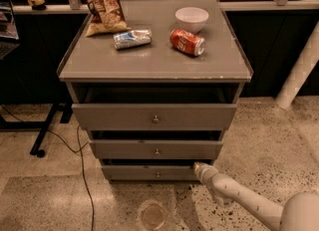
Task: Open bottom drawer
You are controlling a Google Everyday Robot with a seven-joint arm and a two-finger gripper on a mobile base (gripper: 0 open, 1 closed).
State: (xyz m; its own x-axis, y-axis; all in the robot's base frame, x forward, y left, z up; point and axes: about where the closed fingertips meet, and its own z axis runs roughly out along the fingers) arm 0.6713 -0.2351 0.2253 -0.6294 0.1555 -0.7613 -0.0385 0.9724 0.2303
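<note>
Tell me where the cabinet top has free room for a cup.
Free: the front strip of the cabinet top, between the cans and the front edge. Crowded: the back, with chip bag, silver can, red can, white bowl. The gripper is at the right end of the bottom drawer.

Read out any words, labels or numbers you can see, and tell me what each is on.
"Sea Salt": on the chip bag.
Too blurred to read: the label on the red can.
Too blurred to read: the label on the silver can.
None on the bottom drawer or the gripper at its right end.
</note>
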